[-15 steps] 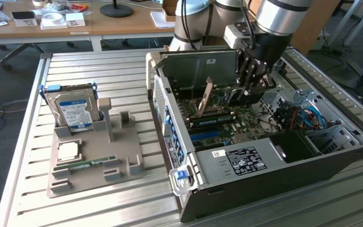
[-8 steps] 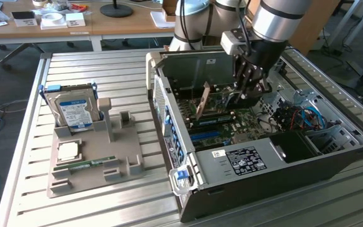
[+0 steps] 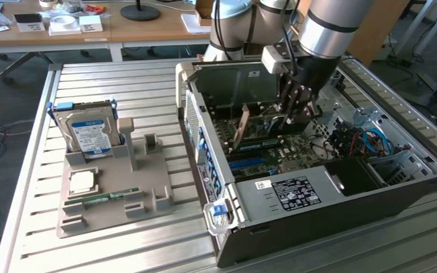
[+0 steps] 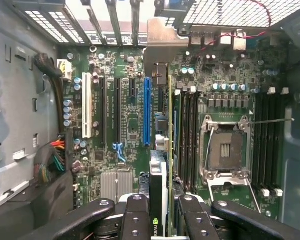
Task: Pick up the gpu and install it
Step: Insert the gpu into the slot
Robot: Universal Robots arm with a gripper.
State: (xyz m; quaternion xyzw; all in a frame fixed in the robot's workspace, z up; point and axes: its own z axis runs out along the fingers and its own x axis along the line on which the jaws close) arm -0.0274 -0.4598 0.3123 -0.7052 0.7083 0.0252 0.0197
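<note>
1. At the upper left of the exterior view, a wooden desk (image 3: pixel 127 31) stands behind the scene with small boxes on it.
2. At the lower left, the slatted worktop (image 3: pixel 29 187) carries a grey holder (image 3: pixel 116 193). A hard drive (image 3: pixel 89 133) stands upright in it. A square chip (image 3: pixel 82 181) and a green memory stick (image 3: pixel 100 199) lie flat in front of the drive.
3. From the centre to the right of the frame, an open case (image 3: pixel 317 227) lies on its side with its motherboard (image 3: pixel 287 153) facing up.
4. The arm (image 3: pixel 332 28) comes down from the upper right into the case. Its pincer (image 3: pixel 293 116) pinches the gpu (image 3: pixel 264 126), which stands on edge over the motherboard, just above the frame's centre.
5. In the wrist view, the pincer (image 4: pixel 162 205) has black fingers (image 4: pixel 137 215) on either face of the gpu (image 4: pixel 159 185), which is seen edge-on.
6. There, the card runs between the blue slot (image 4: pixel 147 110) and the empty socket (image 4: pixel 225 150). Its metal bracket (image 4: pixel 162 45) reaches the case's rear slot openings. Whether the card sits fully in a slot cannot be told.
7. At the right of the exterior view, blue cables (image 3: pixel 370 142) lie inside the case.
</note>
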